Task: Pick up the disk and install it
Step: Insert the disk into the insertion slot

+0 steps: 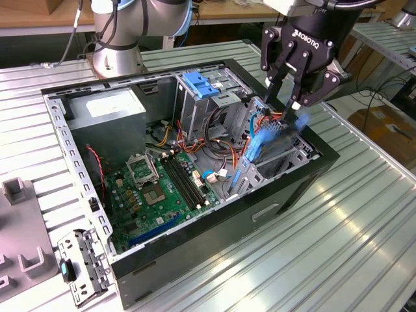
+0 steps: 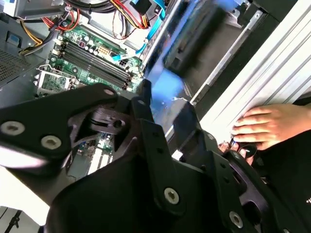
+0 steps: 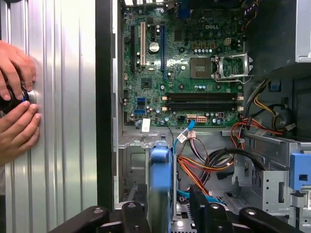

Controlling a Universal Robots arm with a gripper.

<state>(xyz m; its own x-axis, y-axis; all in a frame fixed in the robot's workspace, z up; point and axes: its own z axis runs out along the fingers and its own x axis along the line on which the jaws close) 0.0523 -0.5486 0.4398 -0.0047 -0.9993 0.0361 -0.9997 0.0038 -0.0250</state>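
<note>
One gripper (image 1: 284, 107) hangs over the open computer case (image 1: 279, 195) at the exterior view's right. Its fingers are part open and have let go of the disk (image 1: 268, 146), and the drive is smeared below them. The disk stands on edge and tilted. Its lower part is down inside the bay at the case's near right corner, its upper part rises above the case wall, and its light blue bracket runs up towards the fingertips. In the first wrist view the blue edge of the disk (image 3: 160, 184) sits between the two black fingers (image 3: 133, 211), above a tangle of orange, red and yellow cables (image 3: 209, 165). The green motherboard (image 1: 162, 188) lies flat on the case floor. Behind it sit a grey box with a white sticker (image 1: 107, 110) and a metal cage with a blue plastic top (image 1: 195, 97). The case rests on a ribbed metal table (image 1: 338, 247), with a loose perforated metal plate (image 1: 81, 263) lying beside its near left corner. In the first wrist view a person's hands (image 3: 17, 131) rest on the table just outside the case wall, around a small dark round object.
</note>
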